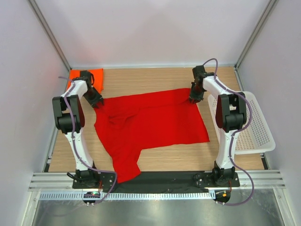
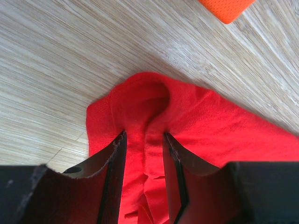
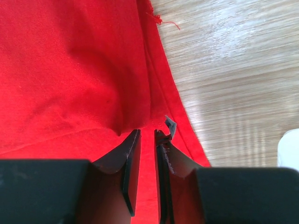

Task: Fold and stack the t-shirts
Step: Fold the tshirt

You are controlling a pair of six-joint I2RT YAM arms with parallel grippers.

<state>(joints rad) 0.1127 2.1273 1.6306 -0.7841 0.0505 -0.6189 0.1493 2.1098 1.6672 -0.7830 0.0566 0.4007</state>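
Note:
A deep red t-shirt [image 1: 150,120] lies spread across the middle of the wooden table, one sleeve trailing toward the near edge. An orange t-shirt [image 1: 96,75] lies folded in the back left corner. My left gripper [image 1: 97,100] is down on the red shirt's back left corner. In the left wrist view a bunched ridge of the red cloth [image 2: 210,121] runs up between its jaws [image 2: 144,135], which are opening around it. My right gripper [image 1: 194,98] is at the shirt's back right corner. Its jaws [image 3: 148,130] stand narrow, not yet closed on the red cloth [image 3: 70,70] near the hem.
A white mesh basket [image 1: 256,127] stands along the right side of the table, and its rim [image 3: 289,147] shows in the right wrist view. A corner of the orange shirt [image 2: 226,8] lies just beyond the left gripper. White walls enclose the table on three sides.

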